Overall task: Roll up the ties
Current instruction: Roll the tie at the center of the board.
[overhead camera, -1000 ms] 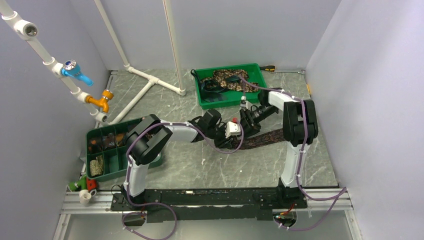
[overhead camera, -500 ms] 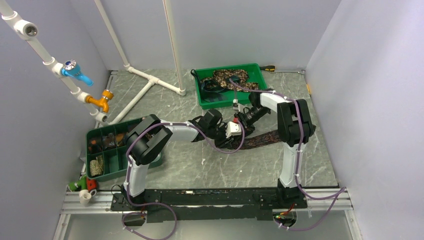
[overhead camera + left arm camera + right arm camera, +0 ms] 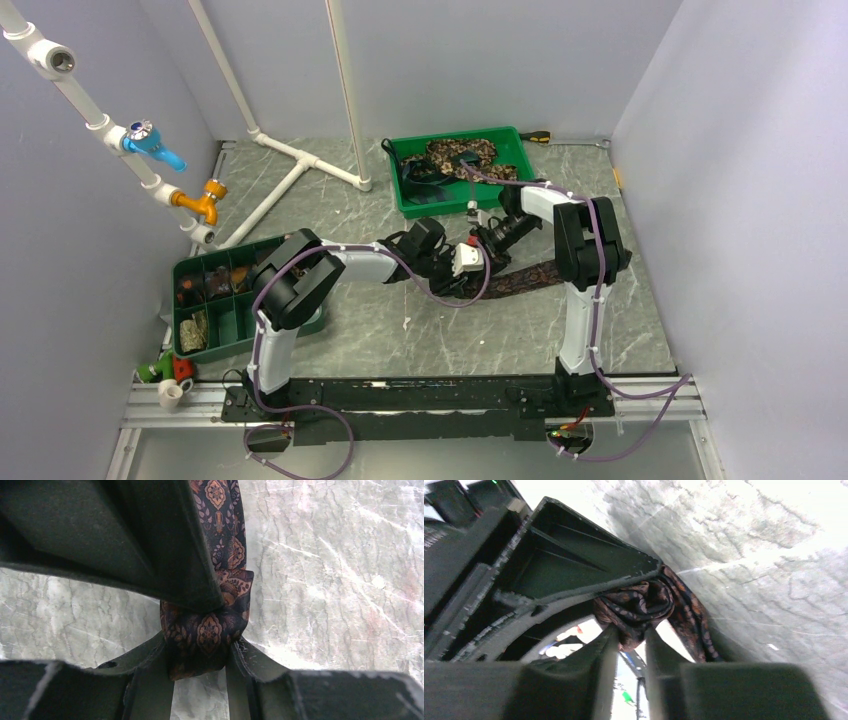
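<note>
tie (image 3: 530, 275) roll: hidden under left hand (image 3: 466, 264), right hand (image 3: 478, 243) | divided tray (image 3: 232, 322) contents: too small

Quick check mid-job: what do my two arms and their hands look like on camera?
The left arm and right arm have white links, black joints and purple cables looped along them. The left hand and right hand have dark, angular fingers.
</note>
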Available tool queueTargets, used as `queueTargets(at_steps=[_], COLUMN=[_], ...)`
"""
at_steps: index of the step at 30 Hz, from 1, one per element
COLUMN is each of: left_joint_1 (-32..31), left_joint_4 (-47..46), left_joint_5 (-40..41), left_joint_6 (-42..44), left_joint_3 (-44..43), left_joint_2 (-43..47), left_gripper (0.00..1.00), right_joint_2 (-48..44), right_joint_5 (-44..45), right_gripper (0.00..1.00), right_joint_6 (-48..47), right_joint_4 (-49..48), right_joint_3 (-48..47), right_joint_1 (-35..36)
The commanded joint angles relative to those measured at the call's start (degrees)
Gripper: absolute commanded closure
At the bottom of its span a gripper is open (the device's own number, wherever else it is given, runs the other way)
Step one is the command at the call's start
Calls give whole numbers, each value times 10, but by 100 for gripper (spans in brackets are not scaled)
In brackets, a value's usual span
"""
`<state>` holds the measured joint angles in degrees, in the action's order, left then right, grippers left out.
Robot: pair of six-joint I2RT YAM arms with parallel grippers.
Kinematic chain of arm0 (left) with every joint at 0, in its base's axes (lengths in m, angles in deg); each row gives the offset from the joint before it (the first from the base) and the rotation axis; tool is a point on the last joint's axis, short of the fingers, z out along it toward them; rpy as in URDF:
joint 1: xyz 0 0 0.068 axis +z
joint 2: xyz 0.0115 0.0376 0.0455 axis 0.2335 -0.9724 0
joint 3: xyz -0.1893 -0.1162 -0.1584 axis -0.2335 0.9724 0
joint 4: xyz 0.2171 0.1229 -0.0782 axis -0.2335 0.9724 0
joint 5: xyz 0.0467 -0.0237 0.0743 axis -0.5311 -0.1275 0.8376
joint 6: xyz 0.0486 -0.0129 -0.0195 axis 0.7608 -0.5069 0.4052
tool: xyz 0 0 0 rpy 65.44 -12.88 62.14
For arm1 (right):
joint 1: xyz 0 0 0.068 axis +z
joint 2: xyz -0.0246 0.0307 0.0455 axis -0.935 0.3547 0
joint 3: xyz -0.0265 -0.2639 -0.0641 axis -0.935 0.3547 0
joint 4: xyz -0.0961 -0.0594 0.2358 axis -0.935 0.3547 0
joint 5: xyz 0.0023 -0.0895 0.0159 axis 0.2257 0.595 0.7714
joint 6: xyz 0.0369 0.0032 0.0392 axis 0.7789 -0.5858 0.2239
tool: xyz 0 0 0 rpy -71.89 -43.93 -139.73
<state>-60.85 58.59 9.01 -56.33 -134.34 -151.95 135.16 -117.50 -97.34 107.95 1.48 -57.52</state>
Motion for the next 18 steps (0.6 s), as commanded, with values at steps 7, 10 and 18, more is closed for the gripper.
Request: queueTargets(at_steps=[7,10,18], left_joint_1=[29,43,36], left_joint_4=[59,-30,-159], left_joint_5=[9,-38,-69], left_joint_6=[8,-6,-32], left_joint_3=[50,76,110], left_joint_2=[-14,30,72], left_gripper=[48,32,1], right_joint_2=[0,2,11], right_joint_5=[109,159,197], right_gripper=[100,100,100], right_joint_6=[-12,-10,0], right_joint_4=[-34,-65,-105], right_joint_3=[42,51,44], right_joint_1=[-12,-19,-25])
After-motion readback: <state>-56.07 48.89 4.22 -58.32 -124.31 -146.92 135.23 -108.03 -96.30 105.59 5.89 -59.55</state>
